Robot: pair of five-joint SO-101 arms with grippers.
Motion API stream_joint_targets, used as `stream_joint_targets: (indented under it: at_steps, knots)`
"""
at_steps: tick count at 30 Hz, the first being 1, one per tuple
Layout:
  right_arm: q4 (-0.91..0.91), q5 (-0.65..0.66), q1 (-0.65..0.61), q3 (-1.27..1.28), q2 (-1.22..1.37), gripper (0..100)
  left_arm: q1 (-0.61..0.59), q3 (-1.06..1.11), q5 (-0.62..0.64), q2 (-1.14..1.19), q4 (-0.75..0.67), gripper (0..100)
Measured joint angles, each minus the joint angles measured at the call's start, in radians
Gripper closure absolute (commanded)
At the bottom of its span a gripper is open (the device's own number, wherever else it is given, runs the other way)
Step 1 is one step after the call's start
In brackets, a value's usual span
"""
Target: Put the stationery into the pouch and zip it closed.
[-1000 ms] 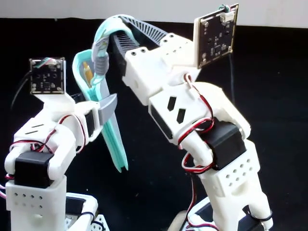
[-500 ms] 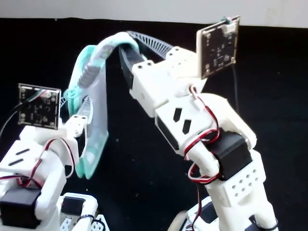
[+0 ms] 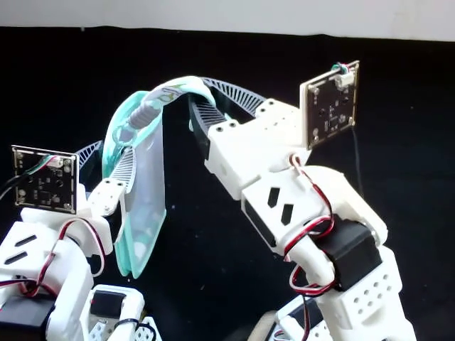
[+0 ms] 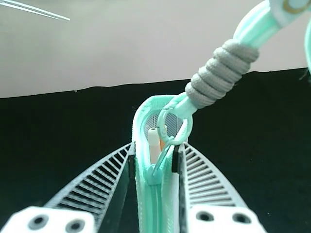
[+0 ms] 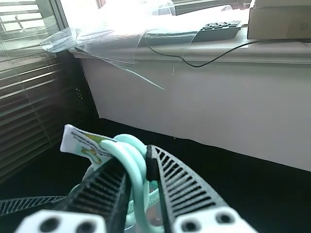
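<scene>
The mint-green pouch point(image 3: 144, 213) hung in the air above the black counter point(image 3: 398, 92), held up between the two arms. The left end effector point(image 4: 154, 165) was clenched on the pouch's zipper edge, right at the slider. A white-and-orange pen point(image 4: 154, 141) stood inside the part that was still open. A ring point(image 4: 189, 130) on the slider joined a grey wound cord point(image 4: 221, 68). The right end effector point(image 5: 138, 167) was grasping the mint strap's loop, just beside its printed label point(image 5: 83, 143).

Pouch point(image 3: 142, 206) hangs between left arm point(image 3: 78, 249) and right arm point(image 3: 284, 185), blocks gap; open room over table point(image 3: 398, 92) beyond.
</scene>
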Motion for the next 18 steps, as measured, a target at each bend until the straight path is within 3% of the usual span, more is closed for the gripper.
stream_joint_targets:
  at_steps: [10, 18]
  knots:
    - [0.0, 0.0, 0.0, 0.0, 0.0, 99.2, 0.049, -0.002, -0.002, -0.003, 0.118, 84]
    - [0.0, 0.0, 0.0, 0.0, 0.0, 99.2, 0.06, -0.002, -0.002, -0.003, 0.129, 84]
